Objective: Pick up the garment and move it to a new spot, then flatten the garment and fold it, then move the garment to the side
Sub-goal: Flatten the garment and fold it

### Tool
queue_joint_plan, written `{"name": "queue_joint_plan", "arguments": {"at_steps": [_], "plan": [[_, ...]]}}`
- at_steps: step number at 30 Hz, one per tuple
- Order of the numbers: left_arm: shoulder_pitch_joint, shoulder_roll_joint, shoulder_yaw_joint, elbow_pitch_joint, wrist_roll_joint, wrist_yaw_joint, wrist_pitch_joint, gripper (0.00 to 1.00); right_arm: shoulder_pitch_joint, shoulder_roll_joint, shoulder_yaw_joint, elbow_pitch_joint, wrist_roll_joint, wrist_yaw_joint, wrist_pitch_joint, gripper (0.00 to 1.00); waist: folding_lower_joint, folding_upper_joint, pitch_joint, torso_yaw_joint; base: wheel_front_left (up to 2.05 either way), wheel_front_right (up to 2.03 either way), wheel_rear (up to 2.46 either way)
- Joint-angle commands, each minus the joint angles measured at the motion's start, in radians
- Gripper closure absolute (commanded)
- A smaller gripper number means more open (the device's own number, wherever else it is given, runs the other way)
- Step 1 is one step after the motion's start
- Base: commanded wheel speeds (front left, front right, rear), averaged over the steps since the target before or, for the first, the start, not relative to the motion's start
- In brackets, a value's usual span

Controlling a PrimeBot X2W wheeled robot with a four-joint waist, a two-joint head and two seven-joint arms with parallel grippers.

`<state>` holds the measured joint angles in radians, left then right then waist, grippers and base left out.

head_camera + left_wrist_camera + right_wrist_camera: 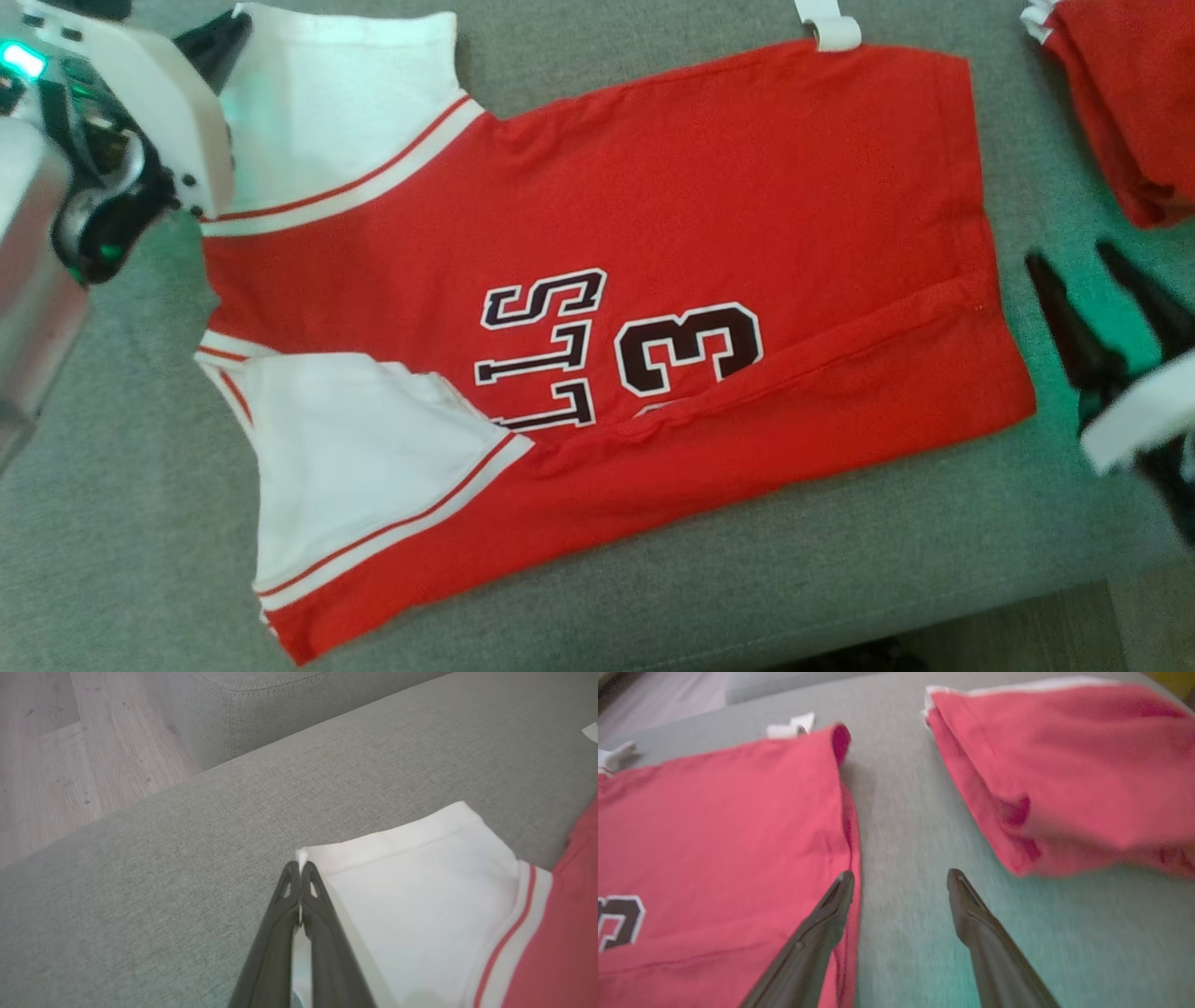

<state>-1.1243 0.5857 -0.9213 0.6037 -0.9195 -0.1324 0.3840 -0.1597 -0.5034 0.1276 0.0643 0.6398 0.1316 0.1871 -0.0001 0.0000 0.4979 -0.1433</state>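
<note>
**Left tool pinched on sleeve corner; right tool open at the hem; fold stage, by judgement.**

The garment [653,215], a red jersey with white sleeves, lies spread on the grey sofa cushion [653,579], and its near side looks already turned in. The left tool [299,865] is closed on the outer corner of the far white sleeve [411,882], with a tuft of cloth showing past its tips. The right tool [901,879] stands wide open just beside the hem and grips nothing. One finger overlaps the red edge, but contact cannot be confirmed. A second red garment [1064,765] lies folded, apart to the right. The step appears to be folding the whole far side inward. It is best done by lifting the corner barely clear and carrying it over the red body together with the far hem corner, so the crease runs lengthwise. The right tool should grip the far hem corner and carry it over together with the left.
</note>
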Motion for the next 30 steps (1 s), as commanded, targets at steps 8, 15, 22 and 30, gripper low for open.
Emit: {"name": "queue_joint_plan", "arguments": {"at_steps": [8, 15, 22, 30], "plan": [[-0.086, 0.061, -0.077, -0.109, -0.039, 0.002, -0.043, 1.0, -0.346, -0.033, 0.071, 0.149, -0.036, -0.001, 0.165, 0.0, 0.0001, 0.0, -0.047, 0.058, 0.0, 0.0, 0.0], [-0.105, 0.074, -0.143, -0.161, -0.054, 0.002, -0.062, 1.0, -0.547, 0.016, 0.14, 0.389, -0.08, -0.001, 0.218, 0.0, 0.0001, 0.0, -0.038, 0.104, 0.0, 0.0, 0.0], [-0.119, 0.08, -0.19, -0.17, -0.072, 0.002, -0.083, 1.0, -0.6, 0.031, 0.232, 0.496, -0.023, -0.001, 0.241, 0.0, 0.0001, 0.0, -0.038, 0.128, 0.0, 0.0, 0.0], [-0.133, 0.089, -0.232, -0.156, -0.089, 0.002, -0.126, 1.0, -0.608, -0.011, 0.378, 0.492, 0.048, -0.001, 0.171, 1.0, 0.0001, 0.0, -0.044, 0.133, 0.0, 0.0, 0.0]]}}
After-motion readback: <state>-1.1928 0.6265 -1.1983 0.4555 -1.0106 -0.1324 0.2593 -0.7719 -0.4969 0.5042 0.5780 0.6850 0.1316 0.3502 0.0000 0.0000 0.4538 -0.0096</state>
